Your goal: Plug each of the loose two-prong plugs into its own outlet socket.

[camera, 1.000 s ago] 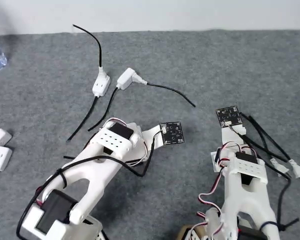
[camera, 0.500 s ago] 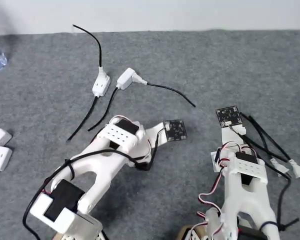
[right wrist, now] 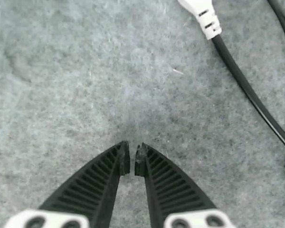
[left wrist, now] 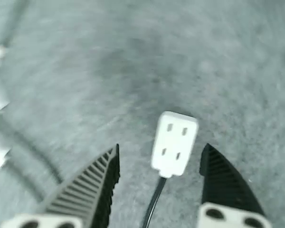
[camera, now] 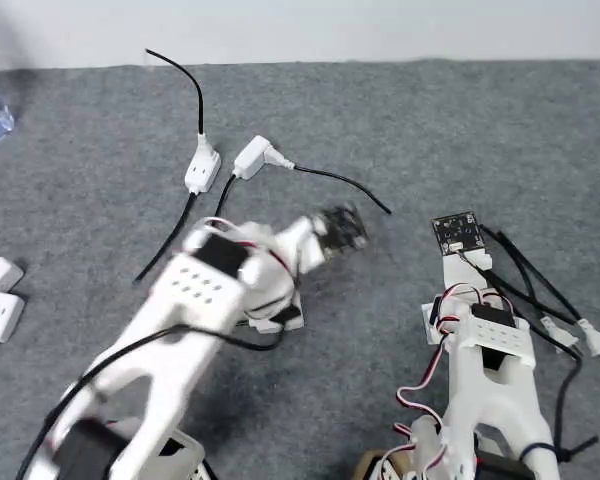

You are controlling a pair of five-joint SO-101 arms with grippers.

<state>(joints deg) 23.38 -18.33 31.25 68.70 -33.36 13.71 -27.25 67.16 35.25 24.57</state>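
White outlet socket [left wrist: 175,142], a rounded plastic block with two pairs of slots facing up, lay flat on the grey carpet [left wrist: 133,61]. Its black cord [left wrist: 154,209] ran back toward the wrist. The socket sat between the jaws of the left gripper [left wrist: 160,149], closer to one than the other, with no contact seen. Left gripper was spread wide with black ribbed fingers [left wrist: 102,183], holding nothing.

Right gripper [right wrist: 133,159] hung over bare carpet, ribbed jaws all but closed with a thin slit left, nothing held. White plug body [right wrist: 199,14] with a ridged collar and thick black cable [right wrist: 249,92] lay well apart from its tips.

High view: white plastic left arm [camera: 195,300] extended toward mid-table, and right arm [camera: 490,365] was at the right side. Loose two-prong plug [camera: 598,348] lay just beside the right arm. Two white connectors [camera: 202,167] on thin black cords lay farther out. Spare white sockets [camera: 0,315] sat at the carpet's left edge.
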